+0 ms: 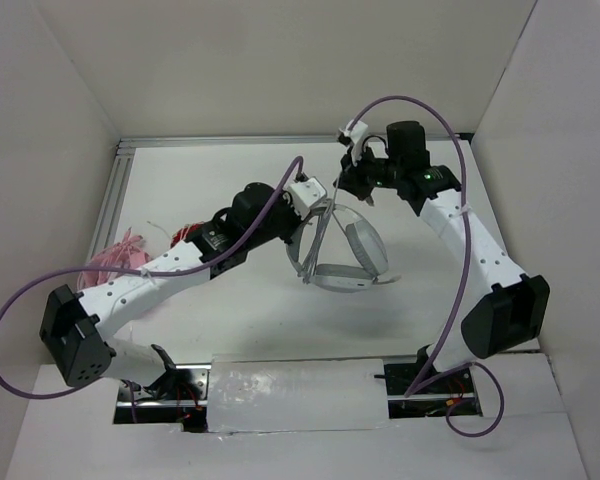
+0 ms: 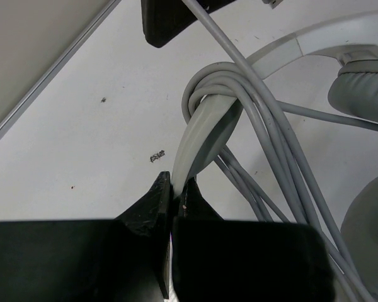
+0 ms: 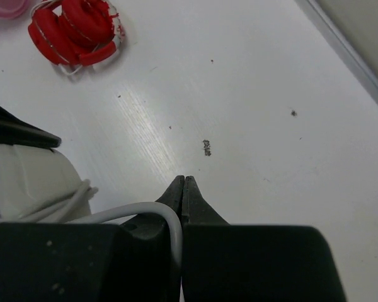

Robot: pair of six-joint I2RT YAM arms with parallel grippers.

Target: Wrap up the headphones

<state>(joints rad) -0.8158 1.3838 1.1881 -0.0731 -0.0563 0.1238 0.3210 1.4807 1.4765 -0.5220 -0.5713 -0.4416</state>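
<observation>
The white and light-grey headphones [image 1: 363, 247] lie at the table's middle, ear cups [image 2: 360, 88] toward the right. Their thin cable [image 2: 264, 107] is looped several times round the headband [image 2: 198, 135]. My left gripper [image 2: 174, 179] is shut on the flat headband just below those loops; from above, the left gripper [image 1: 315, 200] sits at the headset's far left side. My right gripper [image 3: 184, 180] is shut, with the cable [image 3: 157, 211] running in between its fingers from the left. In the top view the right gripper [image 1: 355, 185] is just behind the headset, close to the left one.
A red headset [image 3: 75, 28] and a pink object [image 1: 120, 255] lie at the table's left side. An aluminium rail [image 1: 230, 143] runs along the far edge, with white walls on three sides. Purple arm cables [image 1: 460, 250] arc above both arms.
</observation>
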